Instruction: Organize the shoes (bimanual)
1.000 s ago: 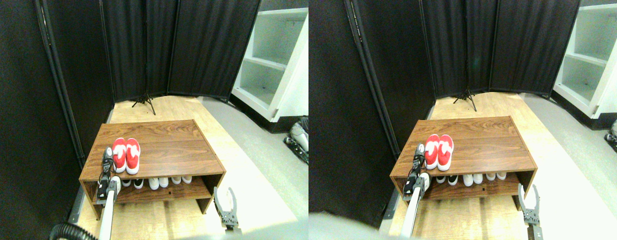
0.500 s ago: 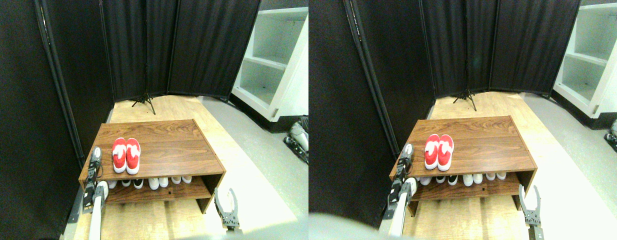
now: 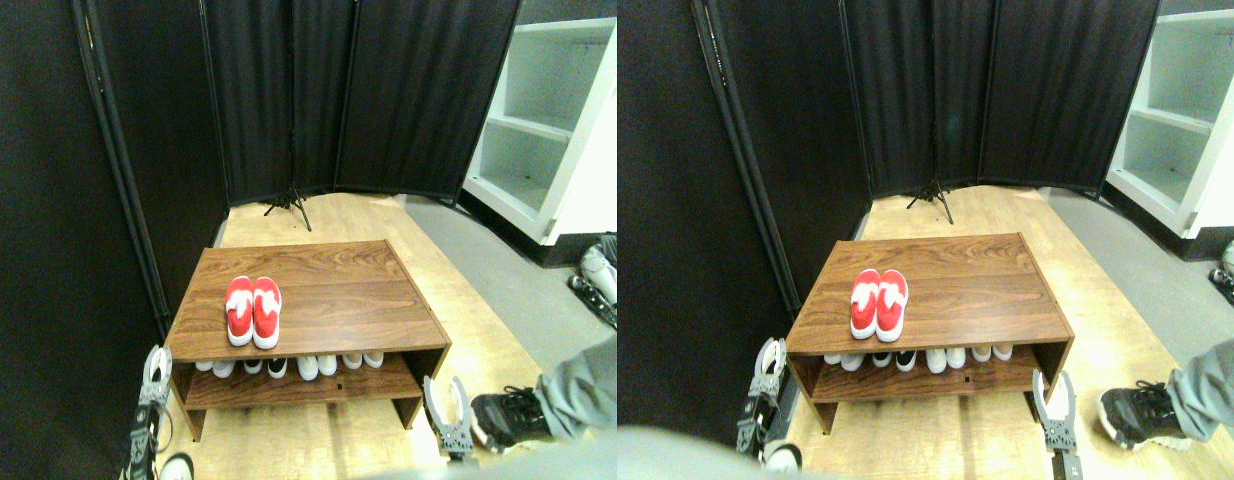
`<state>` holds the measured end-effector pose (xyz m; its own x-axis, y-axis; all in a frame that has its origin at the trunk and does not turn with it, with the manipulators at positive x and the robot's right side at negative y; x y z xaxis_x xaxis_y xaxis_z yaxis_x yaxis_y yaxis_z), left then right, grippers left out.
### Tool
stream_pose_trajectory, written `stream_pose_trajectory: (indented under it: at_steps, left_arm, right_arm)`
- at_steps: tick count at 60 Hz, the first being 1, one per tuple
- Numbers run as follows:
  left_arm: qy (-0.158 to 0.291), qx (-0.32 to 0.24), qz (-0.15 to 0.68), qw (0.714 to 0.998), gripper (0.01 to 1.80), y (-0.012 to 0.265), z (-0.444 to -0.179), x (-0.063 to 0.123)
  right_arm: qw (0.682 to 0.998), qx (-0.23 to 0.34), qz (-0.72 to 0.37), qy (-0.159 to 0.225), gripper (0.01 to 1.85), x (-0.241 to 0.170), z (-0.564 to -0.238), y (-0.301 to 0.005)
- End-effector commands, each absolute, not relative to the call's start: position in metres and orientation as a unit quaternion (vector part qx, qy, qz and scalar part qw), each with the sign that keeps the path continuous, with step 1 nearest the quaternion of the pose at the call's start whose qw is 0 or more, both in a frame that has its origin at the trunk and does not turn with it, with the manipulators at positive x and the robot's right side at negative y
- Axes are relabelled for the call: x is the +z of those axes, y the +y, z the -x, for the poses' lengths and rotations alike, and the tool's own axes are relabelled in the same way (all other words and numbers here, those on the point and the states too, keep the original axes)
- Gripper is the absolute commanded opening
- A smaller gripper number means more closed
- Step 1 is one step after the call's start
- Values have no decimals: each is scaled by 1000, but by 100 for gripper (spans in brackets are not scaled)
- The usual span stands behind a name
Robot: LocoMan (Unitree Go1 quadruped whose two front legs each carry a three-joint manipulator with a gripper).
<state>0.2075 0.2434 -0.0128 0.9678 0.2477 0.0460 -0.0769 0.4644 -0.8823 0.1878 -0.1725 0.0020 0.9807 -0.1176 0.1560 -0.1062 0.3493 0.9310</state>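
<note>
Atop rack (image 3: 317,310), shoes (image 3: 252,311), well above fingers (image 3: 155,364).

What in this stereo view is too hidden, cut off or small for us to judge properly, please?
- Row of shoes on the lower shelf, stereo pair view: only toes show; the rack top hides the rest.
- Person: the right edge cuts off all but one sneaker and a grey trouser leg.
- Left gripper: small against the dark screen; its arm runs off the bottom edge.
- Red shoes: too small to see any marking.
</note>
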Motion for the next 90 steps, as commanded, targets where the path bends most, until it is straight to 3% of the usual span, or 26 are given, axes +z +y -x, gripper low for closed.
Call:
stream_pose_trajectory:
  at_steps: [1,21,90]
  left_arm:
    - [-100,80,526,841,1,239,-202,-8]
    - [-78,95,559,820,1,215,-167,-26]
    - [-71,92,580,806,1,200,-177,-24]
  right_arm:
    - [815,14,-569,-110,22,6,-189,-169]
    - [816,20,-566,-114,23,3,-190,-165]
    - [813,15,-571,-113,22,3,-186,-166]
